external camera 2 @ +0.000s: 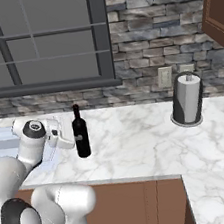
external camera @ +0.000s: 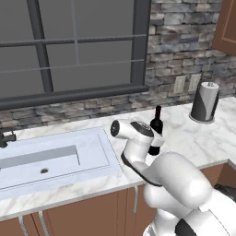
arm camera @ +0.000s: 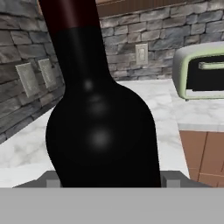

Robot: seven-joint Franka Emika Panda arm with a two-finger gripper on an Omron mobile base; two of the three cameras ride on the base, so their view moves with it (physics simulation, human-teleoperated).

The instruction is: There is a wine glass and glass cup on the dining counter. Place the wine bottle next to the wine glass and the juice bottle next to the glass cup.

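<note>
At the left lies the sink (external camera: 50, 159), set into the marble bench (external camera 2: 139, 145) under the window. Just right of it stands the wine bottle (external camera 2: 80, 132), upright on the bench, its body black and its top dark red. The end effector (external camera 2: 67, 140) reaches in from the bottle's left at mid-body height; in the hand view the bottle (arm camera: 103, 127) bulks between the two finger tips, whose grey pads sit at either side of its body. They look close against the glass, but I cannot tell whether they press on it or merely flank it.

The step in hand appears to be the pick-up of the wine bottle. Next, I judge, comes a firm squeeze, a straight lift clear of the bench, then a drive to the dining counter, keeping the tall bottle upright so it does not slip or swing.

Further right, a paper towel roll (external camera 2: 186, 98) stands on its holder near the stone wall. The left base view hides part of the bottle behind the gripper; the right base view shows its full height. The hand view adds a pale green toaster oven (arm camera: 201, 72) on the far bench.
</note>
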